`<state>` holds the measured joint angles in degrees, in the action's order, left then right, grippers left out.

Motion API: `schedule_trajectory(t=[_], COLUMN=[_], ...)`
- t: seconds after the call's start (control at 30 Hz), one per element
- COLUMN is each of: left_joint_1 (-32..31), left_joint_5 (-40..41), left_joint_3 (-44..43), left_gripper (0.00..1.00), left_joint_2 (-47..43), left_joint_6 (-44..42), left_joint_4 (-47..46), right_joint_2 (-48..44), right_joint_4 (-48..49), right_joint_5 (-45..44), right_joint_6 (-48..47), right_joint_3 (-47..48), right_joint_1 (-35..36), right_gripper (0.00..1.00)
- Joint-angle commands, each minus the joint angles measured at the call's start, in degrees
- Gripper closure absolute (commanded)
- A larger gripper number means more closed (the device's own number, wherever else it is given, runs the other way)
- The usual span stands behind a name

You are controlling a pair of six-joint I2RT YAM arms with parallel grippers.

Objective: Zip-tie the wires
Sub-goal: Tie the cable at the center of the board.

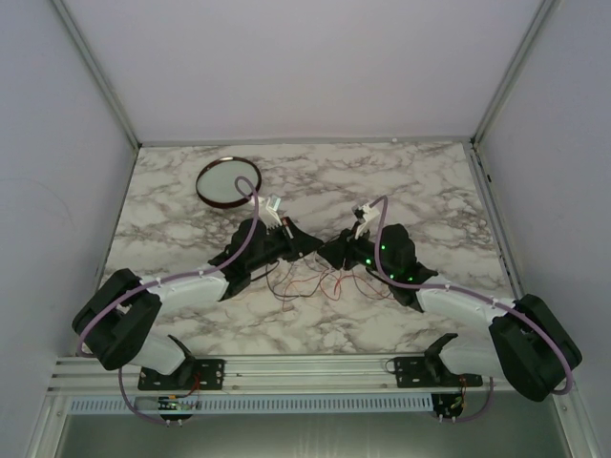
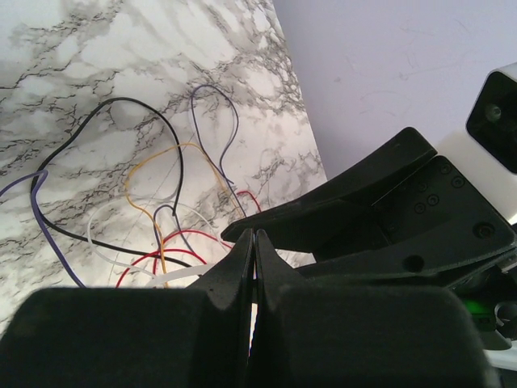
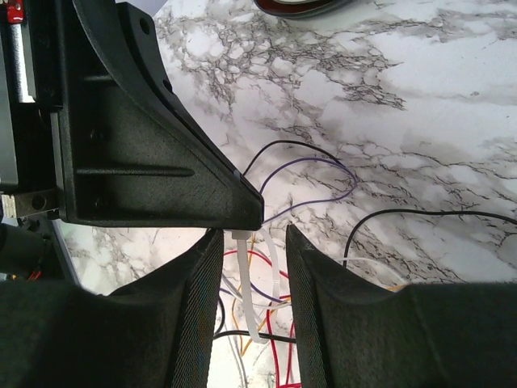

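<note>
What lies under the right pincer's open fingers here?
A white zip tie, gripped by the shut left pincer, hangs between the fingers of the right pincer over red, purple and black wires on the marble table. The fingers hide the rest of the tangle.

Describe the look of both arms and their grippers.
The left arm and right arm each have white link shells between bulky black joint housings, with a lilac cable looping along them. Green lights glow near the right wrist. The left gripper and right gripper are matte black with wedge-shaped, tapering fingers.
</note>
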<state>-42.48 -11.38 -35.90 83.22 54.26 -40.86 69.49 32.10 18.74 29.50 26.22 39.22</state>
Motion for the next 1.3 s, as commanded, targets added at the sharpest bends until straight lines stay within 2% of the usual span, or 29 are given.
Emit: schedule_trajectory(t=[0.0, 0.5, 0.73, 1.27], left_joint_1=[-0.56, -0.89, -0.77, 0.72], left_joint_5=[0.51, 0.00, 0.01, 0.66], left_joint_3=[-2.31, -2.88, -3.97, -4.65], left_gripper=[1.00, 1.00, 1.00, 1.00], left_joint_2=[0.21, 1.55, 1.07, -0.02], left_joint_6=[0.41, 1.97, 1.33, 2.08], left_joint_4=[1.14, 0.84, 2.51, 3.93], right_joint_2=[-0.14, 1.02, -1.02, -1.73], right_joint_4=[3.89, 6.78, 4.94, 3.15], right_joint_5=[-2.14, -4.02, -7.02, -9.80], right_joint_6=[-1.63, -2.21, -2.78, -2.97], right_joint_3=[2.17, 1.49, -1.08, -4.48], right_joint_1=[0.89, 2.44, 3.72, 5.79], right_gripper=[0.65, 0.89, 0.93, 0.93])
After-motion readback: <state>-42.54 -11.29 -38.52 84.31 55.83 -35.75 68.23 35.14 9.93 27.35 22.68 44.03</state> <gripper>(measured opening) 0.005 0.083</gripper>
